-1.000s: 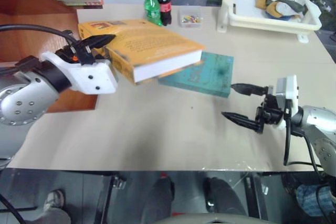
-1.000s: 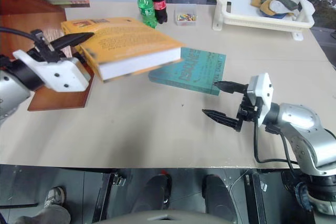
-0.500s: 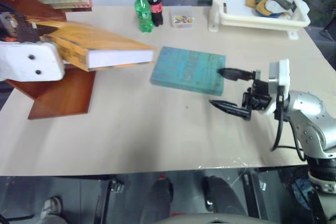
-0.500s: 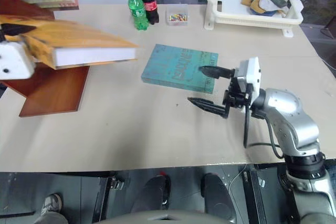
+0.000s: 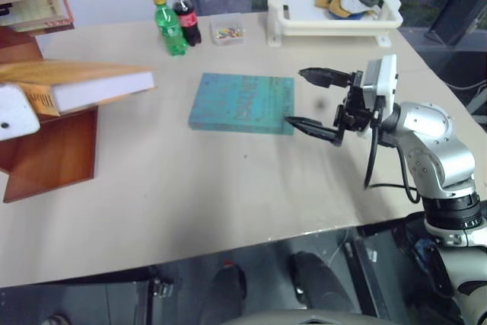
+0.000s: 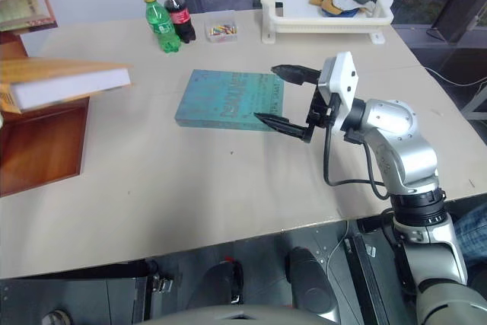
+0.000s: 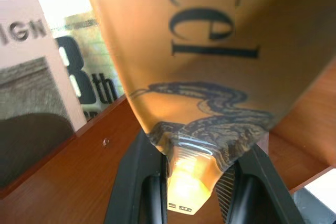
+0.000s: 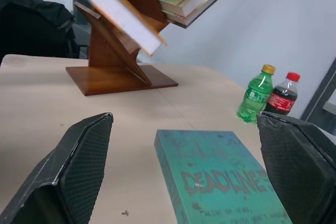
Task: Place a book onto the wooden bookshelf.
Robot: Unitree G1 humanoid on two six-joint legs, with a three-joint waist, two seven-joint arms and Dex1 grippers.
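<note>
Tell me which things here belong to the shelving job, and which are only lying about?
Job:
- thick orange-yellow hardback book, held by the shut left gripper
- reddish-brown wooden bookshelf

Lying about:
- flat teal-blue book
- green plastic bottle
- dark cola bottle
- white plastic basket
- small clear box

Beige table (image 5: 190, 188): teal book (image 5: 242, 103), two bottles (image 5: 176, 20), white basket (image 5: 332, 7), wooden bookshelf (image 5: 47, 159).

The book (image 5: 84, 85) runs off the head view's edge, its held end and the left tool (image 7: 191, 192) cut away there. The wooden bookshelf (image 5: 46, 161) (base only) is cropped. Basket (image 5: 335, 7) contents stay indistinct.
</note>
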